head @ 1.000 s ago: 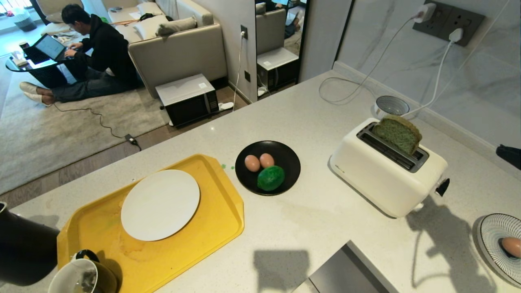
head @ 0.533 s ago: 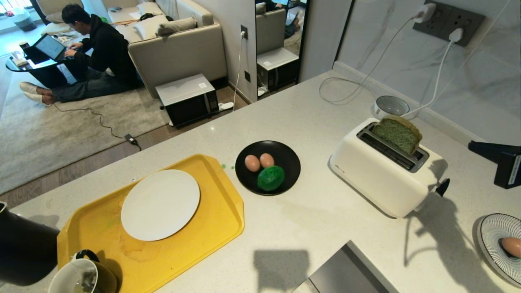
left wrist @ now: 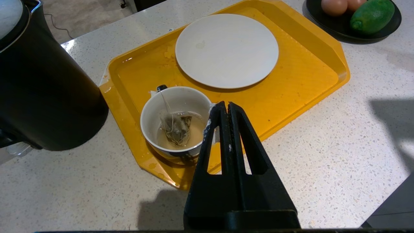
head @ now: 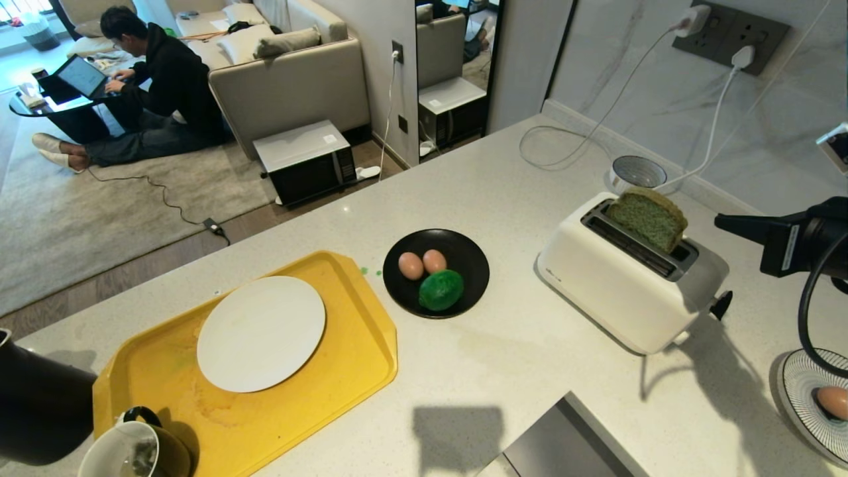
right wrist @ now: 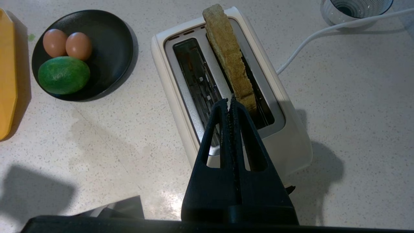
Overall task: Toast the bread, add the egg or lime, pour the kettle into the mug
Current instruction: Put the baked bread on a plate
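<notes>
- Bread is being held upright in the far slot of the white toaster, with its upper half sticking out; the near slot is lying open beside it.
- The right hand is being carried above the toaster's lever end, its fingers pressed together and clamped on nothing; in the head view it is being seen coming in from the right edge, apart from the bread.
- The left hand is being kept above the near edge of the yellow tray, fingers together and holding nothing, with its tips just beside the mug.
- The mug is being seen on the tray's near corner, with a tea bag and a little pale liquid inside.
- The black kettle is being seen on the desk, just beside the tray and near the mug.
- A white plate is lying in the middle of the tray.
- Two eggs and the lime are being kept together on a black plate, between the tray and the toaster, the lime touching the eggs.
- A third egg is being seen on a striped dish at the right edge.
- A small striped cup is standing behind the toaster, near the wall.
- A person is sitting on the floor in the room beyond.
</notes>
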### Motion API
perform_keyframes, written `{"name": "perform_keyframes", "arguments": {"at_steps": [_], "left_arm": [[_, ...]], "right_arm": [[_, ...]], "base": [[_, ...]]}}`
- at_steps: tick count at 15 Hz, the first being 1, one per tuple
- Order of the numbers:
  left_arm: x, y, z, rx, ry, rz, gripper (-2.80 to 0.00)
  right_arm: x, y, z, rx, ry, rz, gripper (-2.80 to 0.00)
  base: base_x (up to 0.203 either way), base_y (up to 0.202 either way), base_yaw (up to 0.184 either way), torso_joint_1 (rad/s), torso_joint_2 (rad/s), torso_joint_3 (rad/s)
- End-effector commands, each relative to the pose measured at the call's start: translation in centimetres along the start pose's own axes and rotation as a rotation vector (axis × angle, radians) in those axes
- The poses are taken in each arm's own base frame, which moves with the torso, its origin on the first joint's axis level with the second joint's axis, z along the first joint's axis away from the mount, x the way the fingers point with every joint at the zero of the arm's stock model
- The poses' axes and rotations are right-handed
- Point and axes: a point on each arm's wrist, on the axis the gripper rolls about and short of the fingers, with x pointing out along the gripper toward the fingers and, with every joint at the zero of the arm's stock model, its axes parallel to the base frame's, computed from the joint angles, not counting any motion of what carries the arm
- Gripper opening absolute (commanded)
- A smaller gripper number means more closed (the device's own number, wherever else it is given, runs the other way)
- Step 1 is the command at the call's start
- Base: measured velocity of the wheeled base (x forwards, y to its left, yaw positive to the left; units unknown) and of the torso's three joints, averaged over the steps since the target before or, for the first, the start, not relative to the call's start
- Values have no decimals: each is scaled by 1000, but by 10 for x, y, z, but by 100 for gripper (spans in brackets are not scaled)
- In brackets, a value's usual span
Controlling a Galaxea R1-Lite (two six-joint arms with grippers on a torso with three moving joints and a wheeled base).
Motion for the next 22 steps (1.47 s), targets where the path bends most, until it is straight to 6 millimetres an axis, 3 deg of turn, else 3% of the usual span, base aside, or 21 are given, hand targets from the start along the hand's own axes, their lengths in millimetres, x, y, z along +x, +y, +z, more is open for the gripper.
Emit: {"name": "perform_keyframes", "arguments": {"at_steps": [1, 7, 8, 16, 22], "left_arm": [[0, 0, 0, 0, -1, 1, -280], [0, 0, 0, 0, 0, 1, -280], [0, 0, 0, 0, 0, 1, -280], [0, 0, 0, 0, 0, 1, -280], [0, 0, 0, 0, 0, 1, -280]], "right_arm": [[8, -2, -2, 4, 17, 3, -280], [15, -5, 3, 2, 12, -11, -280], [18, -6, 1, 3, 24, -41, 0], [38, -11, 0, 1, 38, 19, 0], [65, -18, -3, -97, 60, 47, 0]], "base": [[0, 0, 0, 0, 0, 0], [0, 0, 0, 0, 0, 0], [0, 0, 0, 0, 0, 0], [0, 0, 0, 0, 0, 0], [0, 0, 0, 0, 0, 0]]}}
